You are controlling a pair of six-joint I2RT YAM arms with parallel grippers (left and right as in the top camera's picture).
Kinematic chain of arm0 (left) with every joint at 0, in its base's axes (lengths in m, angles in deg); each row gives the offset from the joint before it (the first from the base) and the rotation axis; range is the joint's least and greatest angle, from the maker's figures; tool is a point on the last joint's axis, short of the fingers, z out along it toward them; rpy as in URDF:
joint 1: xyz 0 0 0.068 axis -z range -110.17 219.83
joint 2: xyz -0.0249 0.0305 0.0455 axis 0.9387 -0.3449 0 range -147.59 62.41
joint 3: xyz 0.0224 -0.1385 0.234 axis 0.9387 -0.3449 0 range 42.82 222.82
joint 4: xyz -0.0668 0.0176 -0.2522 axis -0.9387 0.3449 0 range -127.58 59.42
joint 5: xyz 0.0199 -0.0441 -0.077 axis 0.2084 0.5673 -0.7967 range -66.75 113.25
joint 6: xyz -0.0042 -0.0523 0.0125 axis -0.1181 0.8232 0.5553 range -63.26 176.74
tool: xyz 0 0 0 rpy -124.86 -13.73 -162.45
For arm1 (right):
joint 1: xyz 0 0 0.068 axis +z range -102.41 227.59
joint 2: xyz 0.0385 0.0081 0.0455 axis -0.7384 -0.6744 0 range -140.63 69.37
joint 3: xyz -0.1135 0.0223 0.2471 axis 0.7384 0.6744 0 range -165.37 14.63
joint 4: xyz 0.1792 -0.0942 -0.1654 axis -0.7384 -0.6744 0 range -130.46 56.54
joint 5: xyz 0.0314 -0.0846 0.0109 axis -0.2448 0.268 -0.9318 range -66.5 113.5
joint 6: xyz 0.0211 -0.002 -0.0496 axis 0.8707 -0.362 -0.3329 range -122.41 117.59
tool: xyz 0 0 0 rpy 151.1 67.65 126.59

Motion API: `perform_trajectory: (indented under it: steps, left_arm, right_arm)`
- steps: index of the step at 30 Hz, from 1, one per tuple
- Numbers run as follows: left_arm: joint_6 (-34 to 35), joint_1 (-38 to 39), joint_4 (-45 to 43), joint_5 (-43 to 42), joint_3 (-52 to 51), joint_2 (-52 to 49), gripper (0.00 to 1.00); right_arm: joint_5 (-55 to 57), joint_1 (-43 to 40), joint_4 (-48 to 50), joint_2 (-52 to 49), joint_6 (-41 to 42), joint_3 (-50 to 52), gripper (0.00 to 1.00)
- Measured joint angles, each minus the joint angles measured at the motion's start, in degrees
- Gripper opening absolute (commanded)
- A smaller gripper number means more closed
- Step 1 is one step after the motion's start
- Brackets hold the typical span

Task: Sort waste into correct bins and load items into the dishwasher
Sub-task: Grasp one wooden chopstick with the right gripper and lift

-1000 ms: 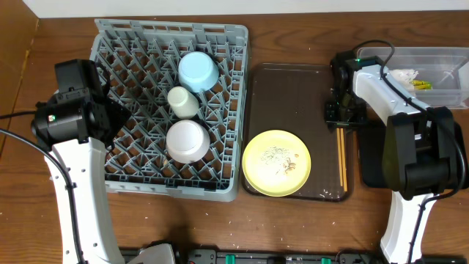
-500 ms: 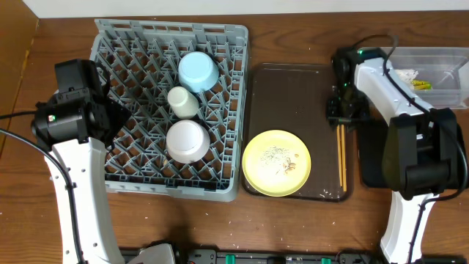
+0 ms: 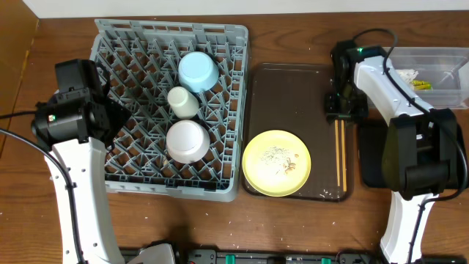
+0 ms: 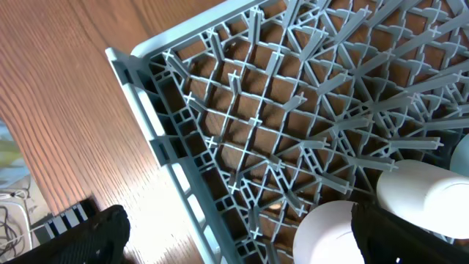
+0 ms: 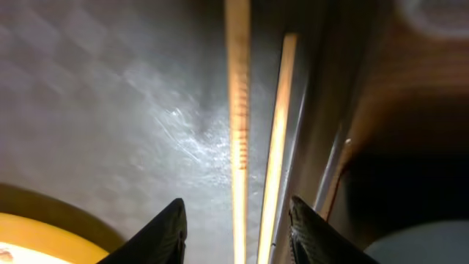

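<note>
The grey dish rack holds a light blue bowl, a small white cup and a pinkish-white bowl. The yellow plate, with beige crumbs on it, lies on the brown tray's near part. Two wooden chopsticks lie along that tray's right edge. My right gripper is open over their far end; in the right wrist view both sticks run between its fingers. My left gripper is open over the rack's left edge, by the bowl. The wrapper lies in the clear tub.
The dark brown serving tray lies between the rack and the right arm. A black tray is mostly hidden under the right arm. The yellow plate's rim shows at the lower left of the right wrist view.
My right gripper has shifted slightly toward the far end of the chopsticks. The left arm has not moved.
</note>
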Motion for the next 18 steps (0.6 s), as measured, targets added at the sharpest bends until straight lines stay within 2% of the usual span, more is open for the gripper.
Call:
perform_trajectory:
  steps: [3, 13, 15, 18]
  left_arm:
    - [0.0, 0.0, 0.0, 0.0, 0.0, 0.0, 0.98]
    - [0.0, 0.0, 0.0, 0.0, 0.0, 0.0, 0.98]
    - [0.0, 0.0, 0.0, 0.0, 0.0, 0.02, 0.98]
    - [0.0, 0.0, 0.0, 0.0, 0.0, 0.0, 0.98]
  right_arm:
    - [-0.94, 0.02, 2.45, 0.0, -0.04, 2.43, 0.33]
    - [-1.75, 0.28, 5.27, 0.0, -0.02, 3.93, 0.34]
    - [-1.88, 0.61, 6.54, 0.0, -0.02, 5.14, 0.31]
    - [-1.92, 1.03, 8.07, 0.55, 0.0, 6.84, 0.2]
